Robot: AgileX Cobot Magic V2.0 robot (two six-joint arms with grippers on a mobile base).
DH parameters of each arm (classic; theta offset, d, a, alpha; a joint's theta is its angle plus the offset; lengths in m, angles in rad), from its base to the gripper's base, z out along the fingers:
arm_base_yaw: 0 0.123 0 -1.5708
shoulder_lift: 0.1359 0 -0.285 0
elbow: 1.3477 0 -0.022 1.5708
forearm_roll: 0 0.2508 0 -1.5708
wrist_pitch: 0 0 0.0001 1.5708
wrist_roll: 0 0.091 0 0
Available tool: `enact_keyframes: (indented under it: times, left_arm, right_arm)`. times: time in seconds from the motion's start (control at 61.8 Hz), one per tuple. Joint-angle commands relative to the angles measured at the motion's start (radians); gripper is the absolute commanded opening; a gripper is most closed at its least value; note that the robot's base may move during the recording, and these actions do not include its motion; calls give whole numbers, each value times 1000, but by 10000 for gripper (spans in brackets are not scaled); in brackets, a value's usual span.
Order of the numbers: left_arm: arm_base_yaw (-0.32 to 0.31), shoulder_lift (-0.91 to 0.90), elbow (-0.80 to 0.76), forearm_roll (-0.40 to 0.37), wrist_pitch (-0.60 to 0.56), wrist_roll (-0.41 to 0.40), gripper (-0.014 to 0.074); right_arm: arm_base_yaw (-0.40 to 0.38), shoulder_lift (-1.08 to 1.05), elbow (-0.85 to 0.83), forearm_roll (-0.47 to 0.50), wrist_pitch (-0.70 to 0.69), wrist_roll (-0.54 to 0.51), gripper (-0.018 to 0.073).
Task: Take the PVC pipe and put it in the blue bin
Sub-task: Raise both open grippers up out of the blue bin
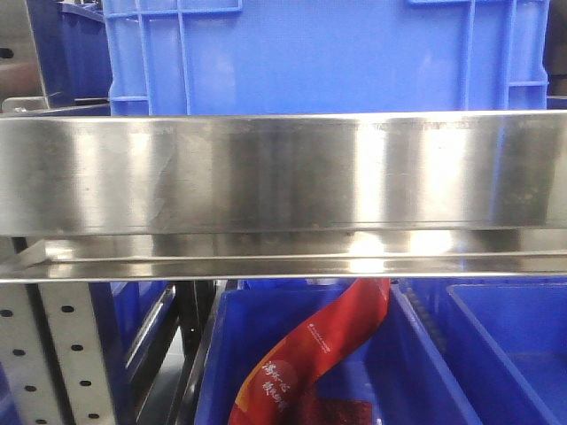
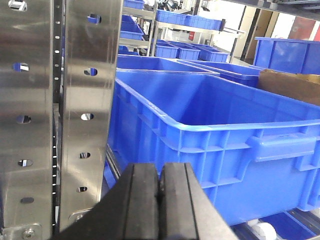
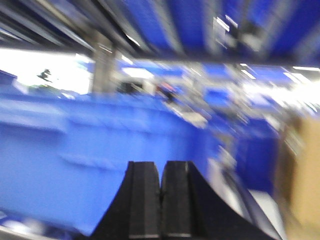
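We see our left claw (image 2: 159,192) clenched on nothing before a blue bin (image 2: 225,135); our right claw (image 3: 161,200) is likewise clenched and bare.

Blue bins (image 2: 215,135) sit by a silver steel shelf (image 1: 283,173) above a red packet (image 1: 310,354) with white lettering.

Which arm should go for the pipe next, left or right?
Probably left. Its end effector, shut and empty, has a sharp view of the blue bin. The right end effector, also shut, has a motion-blurred view. A PVC pipe shows in the left view.
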Motion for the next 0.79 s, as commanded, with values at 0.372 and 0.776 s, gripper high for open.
enact_keyframes:
  times: [0.372,0.776]
  left_arm:
    - [4,-6,4,-4,-16,-8,-111]
    - [4,-6,4,-4,-16,-8,-111]
  right_arm:
    - [-228,-3,49,-84,184,262,-154]
    - [-257,-3,49,-118,189,274,-154]
